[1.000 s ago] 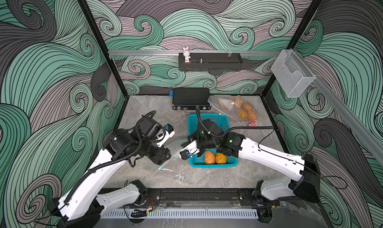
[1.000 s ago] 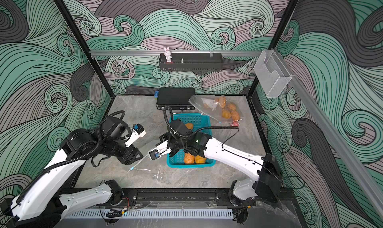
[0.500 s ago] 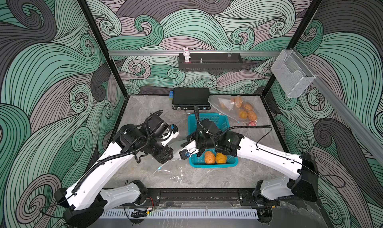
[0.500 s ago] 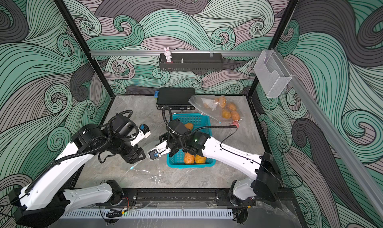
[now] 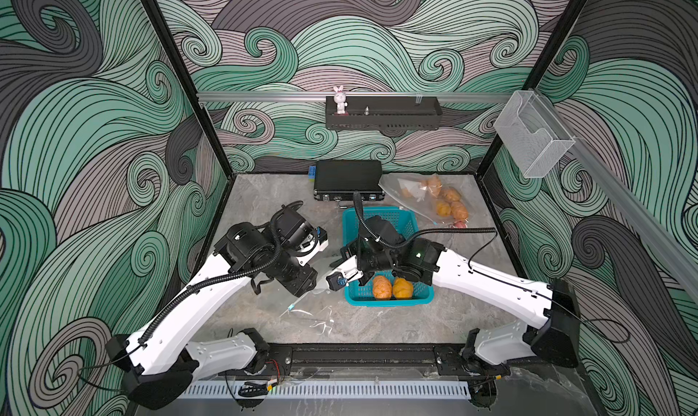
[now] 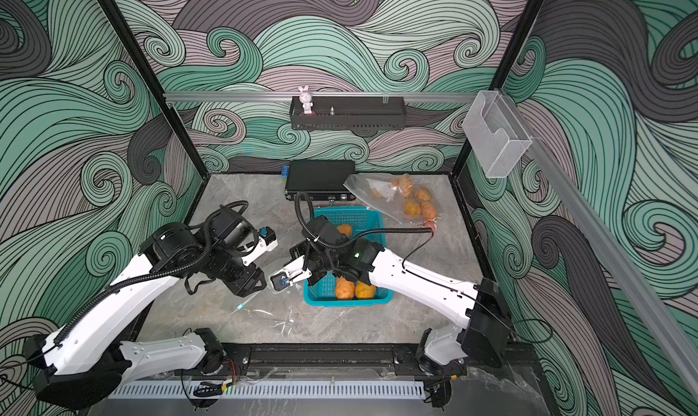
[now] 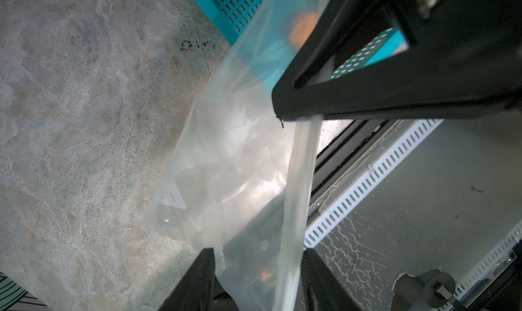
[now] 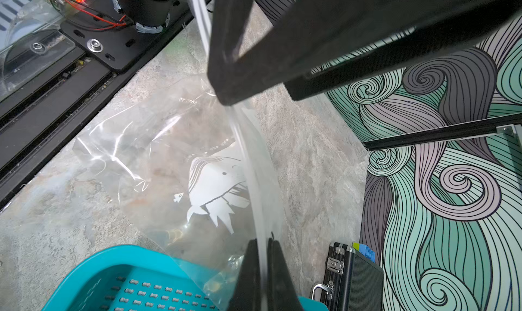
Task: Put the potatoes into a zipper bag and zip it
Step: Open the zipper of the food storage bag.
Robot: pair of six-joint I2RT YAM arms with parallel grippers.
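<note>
My right gripper: fingers pressed together, pinching the top rim of the zipper bag; the strip runs out from between them.
My left gripper: fingers spread, one on each side of the same rim, farther along it; I cannot tell whether either touches the plastic.
Zipper bag: clear with a white whale print. Its rim is stretched between my two grippers, and its lower part lies crumpled on the table.
Basket: teal, just beside the bag, under my right wrist.
Potatoes: two lie side by side at the basket's near end. In a top view, another one peeks out behind my right arm at the far end.
Second bag: clear, at the back right beside the black case, with more potatoes inside.
</note>
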